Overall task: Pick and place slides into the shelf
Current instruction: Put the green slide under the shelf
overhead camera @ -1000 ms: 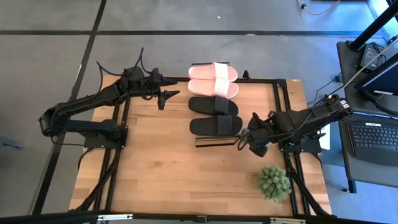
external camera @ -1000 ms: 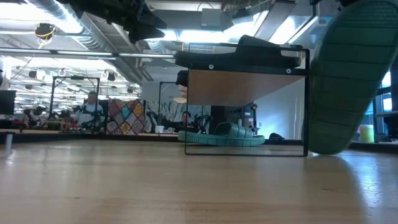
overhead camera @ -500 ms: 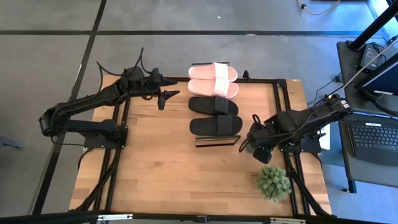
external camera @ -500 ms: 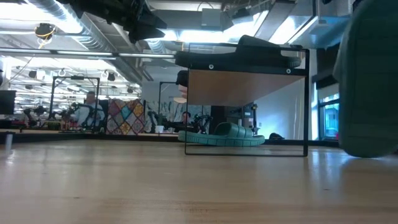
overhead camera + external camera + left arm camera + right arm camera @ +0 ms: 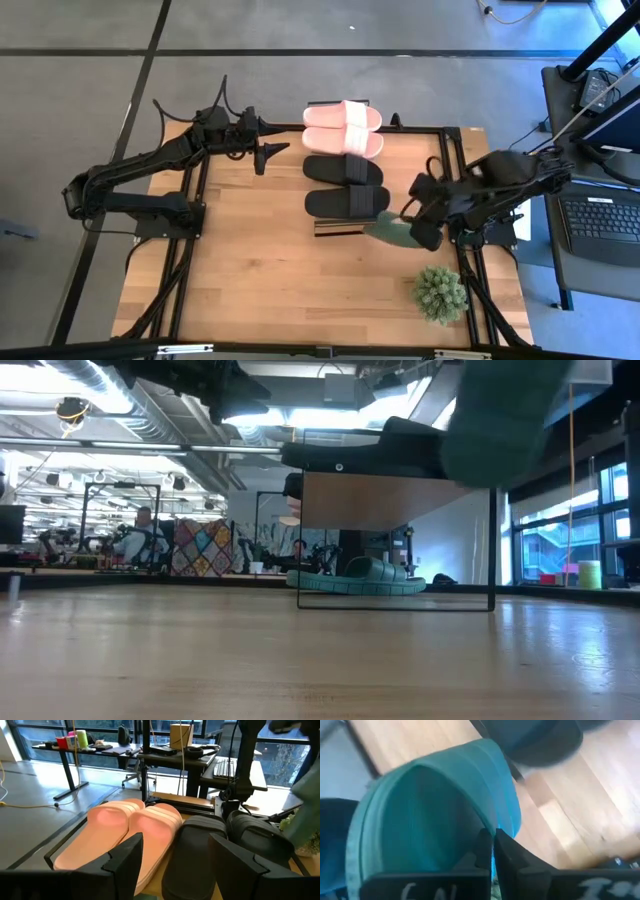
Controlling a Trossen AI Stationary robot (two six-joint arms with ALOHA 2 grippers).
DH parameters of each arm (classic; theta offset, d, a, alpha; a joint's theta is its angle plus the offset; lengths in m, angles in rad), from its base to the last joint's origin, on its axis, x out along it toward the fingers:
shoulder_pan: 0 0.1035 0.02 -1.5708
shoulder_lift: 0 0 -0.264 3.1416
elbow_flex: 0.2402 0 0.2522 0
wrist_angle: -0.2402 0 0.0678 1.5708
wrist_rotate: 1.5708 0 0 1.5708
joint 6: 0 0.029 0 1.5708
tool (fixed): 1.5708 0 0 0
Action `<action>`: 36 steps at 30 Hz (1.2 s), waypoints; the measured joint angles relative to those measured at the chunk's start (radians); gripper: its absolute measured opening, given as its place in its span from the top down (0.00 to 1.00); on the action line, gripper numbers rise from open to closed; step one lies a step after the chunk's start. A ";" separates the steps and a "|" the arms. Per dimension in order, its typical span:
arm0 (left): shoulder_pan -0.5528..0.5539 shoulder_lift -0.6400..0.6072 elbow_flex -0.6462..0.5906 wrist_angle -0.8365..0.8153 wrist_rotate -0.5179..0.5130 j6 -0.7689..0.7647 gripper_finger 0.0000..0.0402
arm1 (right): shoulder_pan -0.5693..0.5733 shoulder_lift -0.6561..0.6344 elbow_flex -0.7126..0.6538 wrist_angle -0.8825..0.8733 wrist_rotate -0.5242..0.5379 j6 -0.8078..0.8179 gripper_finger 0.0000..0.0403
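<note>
While the small spiky green potted plant [image 5: 441, 294] sits at the near right corner of the light wood bench [image 5: 260, 270], the right hand [image 5: 412, 228] hangs just beyond it, above the bench's right side. Its two dark fingers [image 5: 487, 851] are pinched tight on the edge of a dark green foam slide sandal [image 5: 392, 231], which hangs clear of the bench, tilted, just right of the shelf's near end. From table height this sandal shows as a green mass high up, level with the shelf's top plank. The right arm reaches in from the right edge with its wrist bent down toward the shelf.

Further in stands the narrow wood-topped shelf with thin black metal frame [image 5: 340, 228]. A second dark green slide sandal [image 5: 358, 578] lies on its low tier. On top, a pair of black foam slides [image 5: 345, 185] lies nearer and a pair of light pink foam slides [image 5: 344, 128] at the far end.

At the far left, the left hand [image 5: 274, 152] hovers beside the pink pair, fingers spread wide and holding nothing, its arm stretched out from the left.
</note>
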 joint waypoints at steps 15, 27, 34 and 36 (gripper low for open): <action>0.000 0.000 0.000 0.008 0.000 -0.028 0.47 | -0.018 0.000 0.401 0.154 0.196 -0.495 0.98; 0.000 0.000 0.000 0.045 0.163 -0.674 0.47 | -0.185 0.103 0.411 0.400 0.318 -1.464 0.98; 0.000 0.000 0.000 0.139 0.316 -1.046 0.47 | -0.229 0.151 0.410 0.370 0.340 -1.742 0.98; 0.000 0.000 0.000 0.164 0.329 -1.117 0.47 | -0.230 0.161 0.410 0.362 0.372 -1.808 0.98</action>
